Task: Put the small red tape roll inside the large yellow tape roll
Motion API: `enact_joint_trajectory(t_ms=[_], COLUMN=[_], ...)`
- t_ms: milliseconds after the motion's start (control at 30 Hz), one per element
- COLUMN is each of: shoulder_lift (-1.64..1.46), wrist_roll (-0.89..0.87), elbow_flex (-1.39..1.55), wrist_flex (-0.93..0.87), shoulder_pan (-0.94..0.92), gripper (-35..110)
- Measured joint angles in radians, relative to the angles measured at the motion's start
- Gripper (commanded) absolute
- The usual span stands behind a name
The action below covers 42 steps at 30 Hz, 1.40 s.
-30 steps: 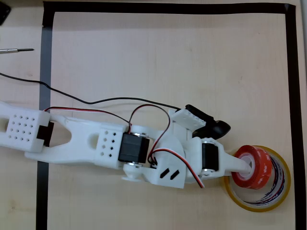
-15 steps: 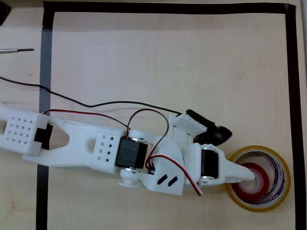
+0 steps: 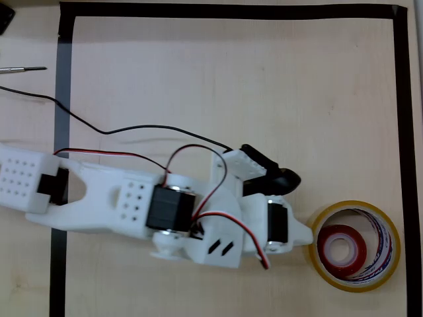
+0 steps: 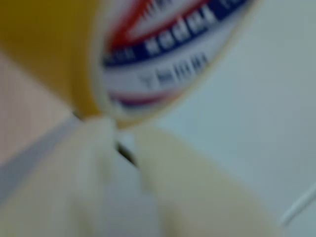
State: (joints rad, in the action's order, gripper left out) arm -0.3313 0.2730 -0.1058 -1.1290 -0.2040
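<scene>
And the red roll (image 3: 341, 249) is down! A second ago the claw carried it on edge over the rim of the yellow roll (image 3: 390, 264); half a second ago it was low inside the ring with the white tip over it; now, in the overhead view, it lies flat on the table inside the yellow roll's wide hole, white core facing up, free of the arm. It sits a touch left of centre, near the inner wall on that side; whether it touches the wall, I cannot tell. That reads as the job done: small red ring inside big yellow ring, nothing else in there with it.

The arm has backed off to the left. The claw (image 3: 305, 232) now rests just outside the yellow roll's left edge, its white tip near the rim. It holds nothing, but whether its jaws are parted or closed I cannot tell from above. The wrist view is badly blurred: the yellow roll (image 4: 49, 54), with its red and blue print, looms right in front of two pale finger shapes with a thin dark gap between them
</scene>
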Motion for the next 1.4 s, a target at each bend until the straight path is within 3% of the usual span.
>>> enact_joint_trajectory(t_ms=[600,800,1133,1400], shoulder_lift=[-0.555,-0.831,-1.385,-2.109], wrist_roll=[-0.106,-0.178,-0.184,-0.184], elbow_flex=[-0.035,0.049,0.591,1.703], wrist_flex=[-0.606,-0.666,-0.621,-0.046], shoulder_pan=[-0.072,-0.084,-0.026,0.055], gripper=[0,0,0,0])
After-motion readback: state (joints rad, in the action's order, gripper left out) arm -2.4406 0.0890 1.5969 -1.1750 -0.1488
